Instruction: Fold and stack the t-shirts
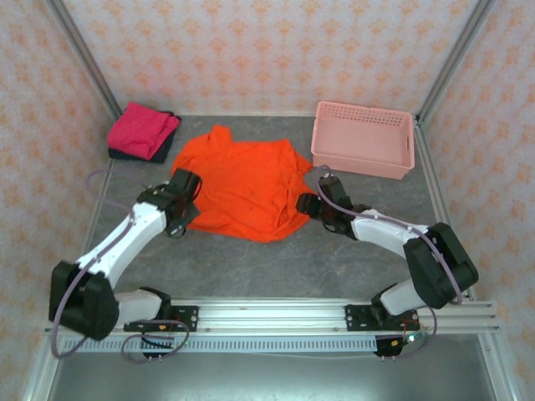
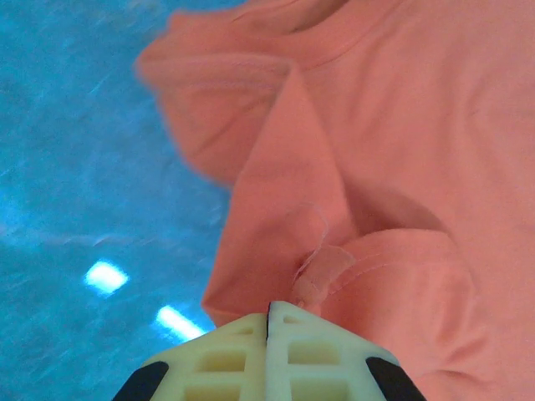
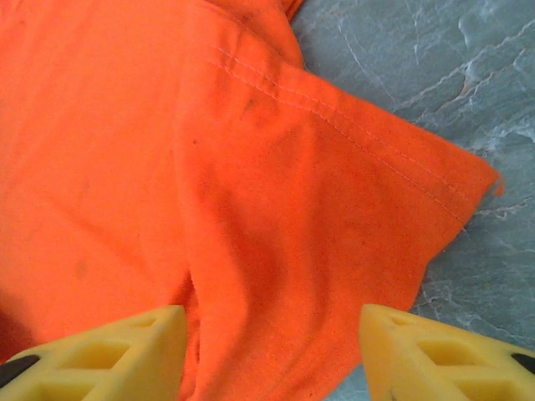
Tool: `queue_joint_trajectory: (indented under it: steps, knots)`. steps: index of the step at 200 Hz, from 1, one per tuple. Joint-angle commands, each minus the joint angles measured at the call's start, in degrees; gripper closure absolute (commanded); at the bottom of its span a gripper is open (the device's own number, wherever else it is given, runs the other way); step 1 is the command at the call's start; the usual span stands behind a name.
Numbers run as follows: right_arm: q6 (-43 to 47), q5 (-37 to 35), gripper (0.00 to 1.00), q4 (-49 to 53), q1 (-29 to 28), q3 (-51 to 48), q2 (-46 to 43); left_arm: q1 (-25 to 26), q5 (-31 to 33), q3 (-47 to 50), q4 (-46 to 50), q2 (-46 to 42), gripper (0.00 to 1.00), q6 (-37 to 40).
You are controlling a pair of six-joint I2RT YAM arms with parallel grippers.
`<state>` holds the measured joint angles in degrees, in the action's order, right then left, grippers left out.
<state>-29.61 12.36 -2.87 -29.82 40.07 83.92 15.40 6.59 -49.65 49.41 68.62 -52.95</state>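
Note:
The orange t-shirt (image 1: 247, 184) lies spread and rumpled in the middle of the table. My left gripper (image 1: 195, 199) is at its left edge; in the left wrist view the gripper (image 2: 269, 307) is shut, and a small pucker of the orange cloth (image 2: 401, 150) bunches right at the closed tips. My right gripper (image 1: 306, 205) is at the shirt's right edge, where it (image 3: 272, 334) stands open above a sleeve of the orange t-shirt (image 3: 209, 167), one finger on each side of the fabric. A folded magenta-pink t-shirt (image 1: 144, 129) rests on a dark navy one (image 1: 124, 154) at the back left.
A pink plastic lattice basket (image 1: 364, 138) stands at the back right, close behind the right gripper. Patterned walls with metal corner posts close in the table on three sides. Bare grey tabletop (image 1: 276, 267) runs between the shirt and the arm bases.

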Motion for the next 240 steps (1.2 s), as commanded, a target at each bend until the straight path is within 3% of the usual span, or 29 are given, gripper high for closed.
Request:
queue_joint_trajectory:
  steps: [1,47,59,65,72,101,107,140,166,178,198,240]
  knots:
    - [-0.58,1.37,0.43,-2.52,0.2,1.49,1.99,0.3,1.1,6.04,2.86,-5.67,1.0,-2.83]
    - [-2.38,1.67,0.43,-3.45,0.2,1.66,2.72,-2.77,0.97,10.13,-2.22,-5.56,0.99,-2.69]
    - [-2.39,-0.23,0.42,-2.6,0.15,1.18,1.53,-2.87,1.24,8.97,-1.45,-3.41,0.8,-2.89]
    - [-2.39,-1.41,0.42,-2.01,0.2,1.08,0.76,-2.84,1.83,8.43,-0.88,-2.55,0.57,-3.12]
    - [-2.39,-2.91,0.41,-1.08,0.2,0.87,-0.15,-2.84,2.27,8.09,-0.49,-1.82,0.41,-3.14]
    - [-2.4,-6.81,0.4,0.69,0.2,0.44,-3.39,-3.07,3.7,10.09,-0.46,-2.57,0.04,-5.82]
    - [-2.3,-7.08,0.4,1.05,0.2,0.58,-3.66,-3.23,3.4,10.79,-0.52,-3.05,0.01,-6.4]
    - [-1.68,-6.76,0.4,1.67,0.22,1.54,-3.26,-3.67,-2.31,15.72,-2.92,-5.74,0.0,-12.42]
    - [-1.97,-5.33,0.4,0.98,0.2,2.02,-1.83,-3.66,-8.15,19.59,-5.11,-8.11,0.08,-16.97]
    - [-1.95,-4.86,0.4,0.69,0.2,2.15,-1.27,-3.55,-9.05,20.55,-4.84,-9.13,0.11,-17.54]
    - [-2.2,-4.79,0.4,-0.01,0.16,1.88,-0.94,-3.59,-10.63,21.17,-5.59,-9.87,0.25,-17.84]
    - [-2.31,-4.43,0.4,-0.2,0.2,1.85,-0.88,-3.56,-11.18,23.09,-8.09,-7.54,0.28,-19.32]
